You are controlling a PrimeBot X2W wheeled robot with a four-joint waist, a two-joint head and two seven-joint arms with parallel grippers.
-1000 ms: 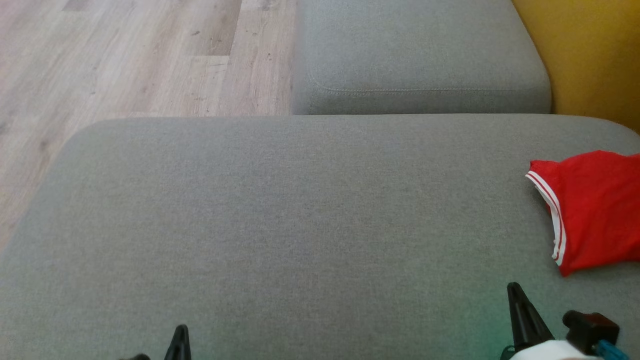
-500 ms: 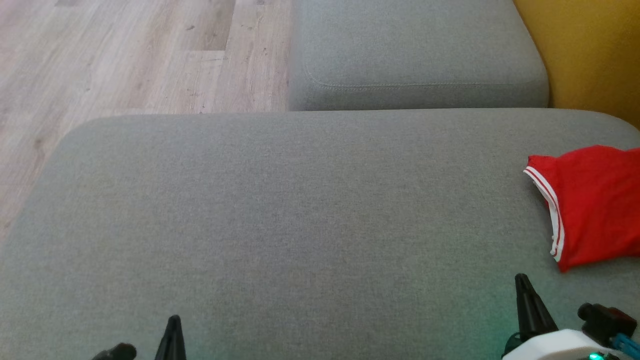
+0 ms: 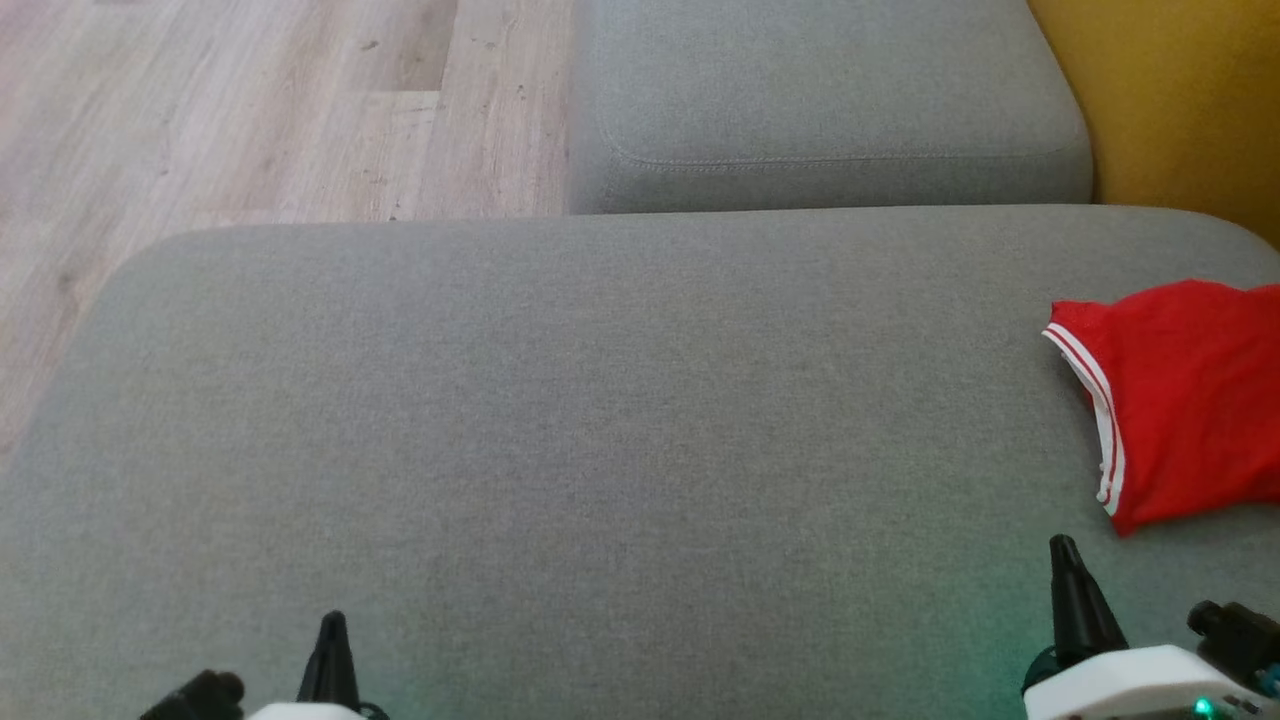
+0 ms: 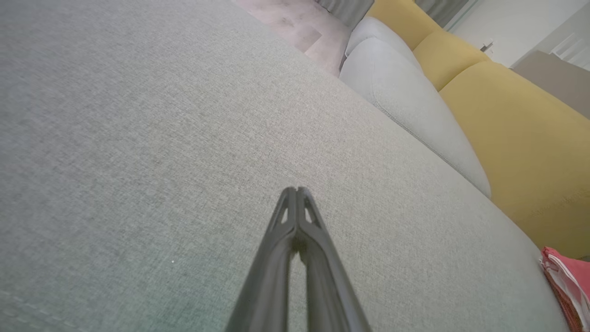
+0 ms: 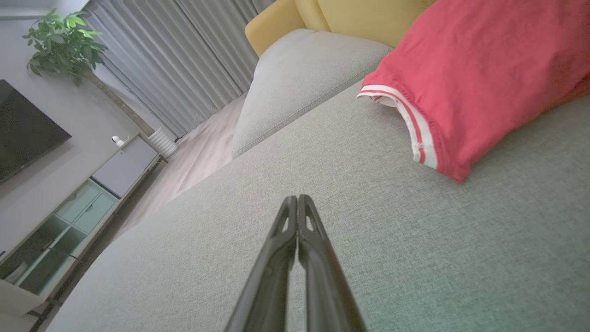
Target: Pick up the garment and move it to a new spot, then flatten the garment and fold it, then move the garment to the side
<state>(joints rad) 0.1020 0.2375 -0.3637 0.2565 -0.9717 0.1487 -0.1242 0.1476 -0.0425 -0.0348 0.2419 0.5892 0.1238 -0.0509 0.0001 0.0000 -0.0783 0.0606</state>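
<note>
Your red garment [image 3: 1180,400] lies bunched at the right edge of the big grey cushion [image 3: 600,400], with its white-striped hem facing the middle. It sits on the same spot of the cushion as a second ago; the head camera has tipped, so everything has slid up the view. The right gripper [image 3: 1062,548] is near the garment's front corner without touching it, fingers pressed together and holding nothing. The left gripper [image 3: 332,622] is well apart from it, likewise closed and empty. You see more of both now.

Matt woven grey cloth covers the cushion [image 3: 600,420]; the red garment [image 3: 1190,400] is soft knit.
</note>
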